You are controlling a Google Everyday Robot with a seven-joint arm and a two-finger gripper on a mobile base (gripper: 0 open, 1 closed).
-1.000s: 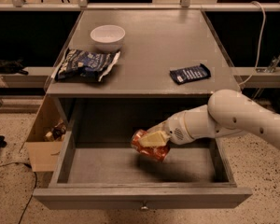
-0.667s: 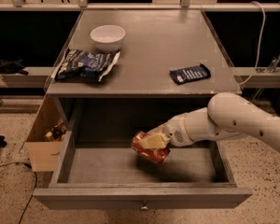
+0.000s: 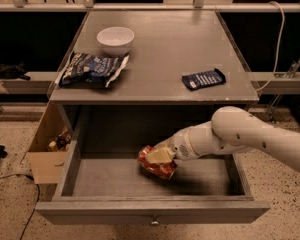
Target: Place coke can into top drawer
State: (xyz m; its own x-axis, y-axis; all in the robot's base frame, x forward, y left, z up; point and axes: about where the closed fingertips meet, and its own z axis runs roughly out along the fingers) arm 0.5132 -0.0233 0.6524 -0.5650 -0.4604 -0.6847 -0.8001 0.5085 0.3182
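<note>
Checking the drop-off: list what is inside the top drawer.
Only the coke can, tilted, gripped by the hand. The arm hides the top drawer's right rear floor.

Floor (image 3: pixel 10 204): speckled terrazzo, beige-grey.
Table (image 3: pixel 165 49): grey wood, centre of view.
Behind table: dark recess; pale horizontal rail (image 3: pixel 40 7) along top, metal legs above it.
Grey ledges (image 3: pixel 277 76) either side of table.
Open cardboard box (image 3: pixel 42 164) at table's left.
White cable (image 3: pixel 279 34) hanging at right.
Light: dim, warm.
Tool (image 3: pixel 159 156): below tabletop, in top drawer (image 3: pixel 150 211), clasping coke can (image 3: pixel 157 168).

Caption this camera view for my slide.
The hand holds the coke can inside the open top drawer.
</note>
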